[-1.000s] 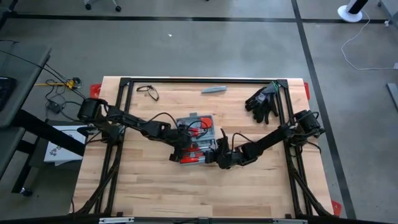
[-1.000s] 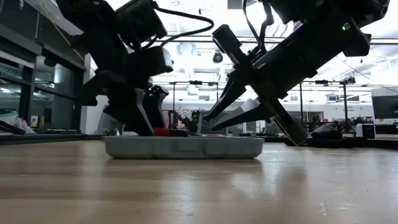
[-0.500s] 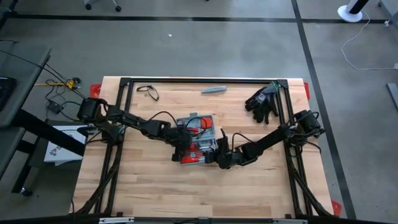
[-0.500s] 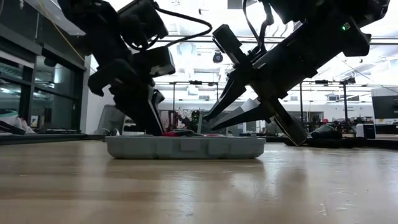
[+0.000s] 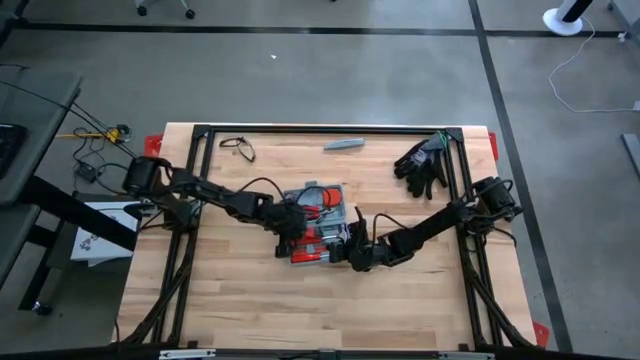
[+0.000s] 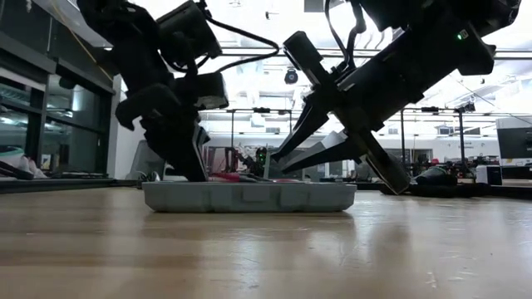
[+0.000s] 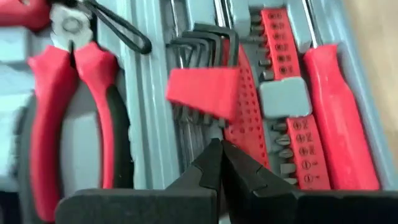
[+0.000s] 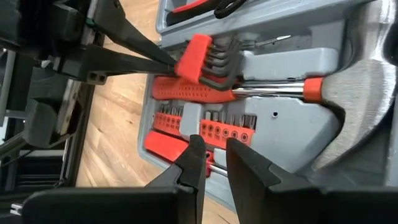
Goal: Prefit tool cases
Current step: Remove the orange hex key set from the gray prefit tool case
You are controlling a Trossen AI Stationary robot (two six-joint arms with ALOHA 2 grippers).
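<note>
The grey-blue tool case (image 5: 318, 222) lies open and flat on the table's middle, with red-handled tools in its recesses. My left gripper (image 7: 219, 146) is shut, and its tips sit in the near half at the red hex-key holder (image 7: 202, 93). My right gripper (image 8: 214, 142) reaches in from the right at the case's near right corner (image 5: 349, 250). It is part open above the red screwdriver (image 8: 168, 146) that lies along the case's near wall. Pliers (image 7: 68, 106) and a hammer (image 8: 367, 106) rest in their recesses. My left gripper touches the near edge of the red hex-key holder (image 8: 180, 65) with its shut fingertips, slanting down from the table's left. The holder and its keys lie in the case. My right gripper has its two fingers above the screwdriver's silver shaft (image 8: 214, 163), close to the red handle. The fingers slant down from the table's right and stay above the shaft. The screwdriver lies in the case.
Black gloves (image 5: 422, 162) lie at the far right, a slim grey bar (image 5: 342, 144) at the far middle and a black loop (image 5: 238, 147) at the far left. The black frame rails (image 5: 200, 132) run along the far and side edges. Bare wood fills the near half.
My left gripper has shut its fingers and rolled about its own axis while staying over the case's near half. My right gripper has kept still.
</note>
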